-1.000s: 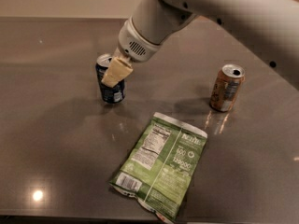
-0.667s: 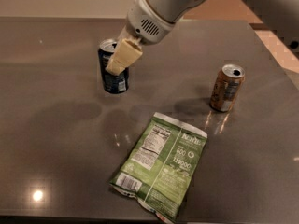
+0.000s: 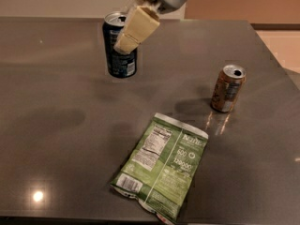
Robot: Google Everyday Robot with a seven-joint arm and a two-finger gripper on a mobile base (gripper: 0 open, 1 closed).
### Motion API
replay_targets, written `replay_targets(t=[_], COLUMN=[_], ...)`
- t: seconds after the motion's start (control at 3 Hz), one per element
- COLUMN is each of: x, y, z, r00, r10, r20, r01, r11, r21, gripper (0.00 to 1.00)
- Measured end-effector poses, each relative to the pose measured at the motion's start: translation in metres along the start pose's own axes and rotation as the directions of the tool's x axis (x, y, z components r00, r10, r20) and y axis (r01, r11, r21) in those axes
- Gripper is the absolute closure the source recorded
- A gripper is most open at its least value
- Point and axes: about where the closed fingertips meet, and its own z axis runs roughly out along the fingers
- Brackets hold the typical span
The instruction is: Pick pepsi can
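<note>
The pepsi can (image 3: 120, 64) is dark blue with a silver top and a white patch low on its side. It is at the upper left of the camera view, upright, and appears raised a little above the dark table (image 3: 56, 107). My gripper (image 3: 123, 41) comes down from the top edge and is shut on the can's upper part. One cream finger pad (image 3: 137, 27) lies across the can's right front. The other finger is hidden behind the can.
An orange-brown can (image 3: 227, 88) stands upright at the right. A green chip bag (image 3: 161, 165) lies flat near the table's front edge. The table's right edge runs along a beige floor (image 3: 286, 46).
The gripper has risen with the pepsi can held in it, and the can now sits higher in the view. The orange-brown can and the chip bag have not moved.
</note>
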Motion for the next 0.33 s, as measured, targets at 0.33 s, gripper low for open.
replay_targets(t=[0.33], x=[-0.0001], y=[0.0], z=[0.0], r00=[1.0], r10=[0.0], r20=[0.0], r01=[0.0], r11=[1.0], r21=[0.0], gripper=[1.0])
